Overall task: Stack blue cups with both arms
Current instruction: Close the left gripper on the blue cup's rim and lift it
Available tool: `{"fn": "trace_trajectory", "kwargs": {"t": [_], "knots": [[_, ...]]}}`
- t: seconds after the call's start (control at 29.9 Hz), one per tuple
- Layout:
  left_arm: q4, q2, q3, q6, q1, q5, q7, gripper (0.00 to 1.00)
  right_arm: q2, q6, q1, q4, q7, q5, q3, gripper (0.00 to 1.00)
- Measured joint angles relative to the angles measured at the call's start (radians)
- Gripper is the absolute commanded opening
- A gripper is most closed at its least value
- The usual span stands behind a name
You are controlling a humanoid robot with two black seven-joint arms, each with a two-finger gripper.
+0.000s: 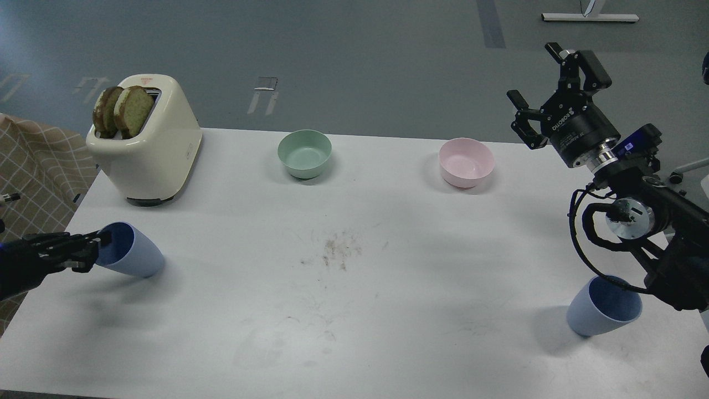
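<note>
- Left gripper sits low at the table's left edge, its fingers closed on the rim of the left cup, which tilts with its mouth toward the gripper
- Right gripper is raised high above the table's far right corner, fingers spread apart, holding nothing
- Right cup stands near the front right edge, below the right arm and well apart from the left cup
- Green bowl and pink bowl sit along the far side
- Toaster with two bread slices stands far left
</note>
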Motion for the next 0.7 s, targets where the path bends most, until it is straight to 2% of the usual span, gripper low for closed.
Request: {"fn": "trace_trajectory", "kwargs": {"t": [0.23, 0.5, 0.7], "knots": [[-0.03, 0.031, -0.007, 0.006, -0.023, 0.016, 0.0, 0.0, -0.001, 0.0, 0.001, 0.007, 0.0, 0.0, 0.001, 1.0], [-0.064, 0.034, -0.008, -0.001, -0.126, 0.085, 0.0, 0.0, -0.003, 0.0, 0.004, 0.011, 0.0, 0.0, 0.001, 1.0], [-0.085, 0.034, -0.005, -0.054, -0.216, 0.123, 0.0, 0.0, -0.003, -0.002, 0.005, 0.013, 0.0, 0.0, 0.001, 1.0]]}}
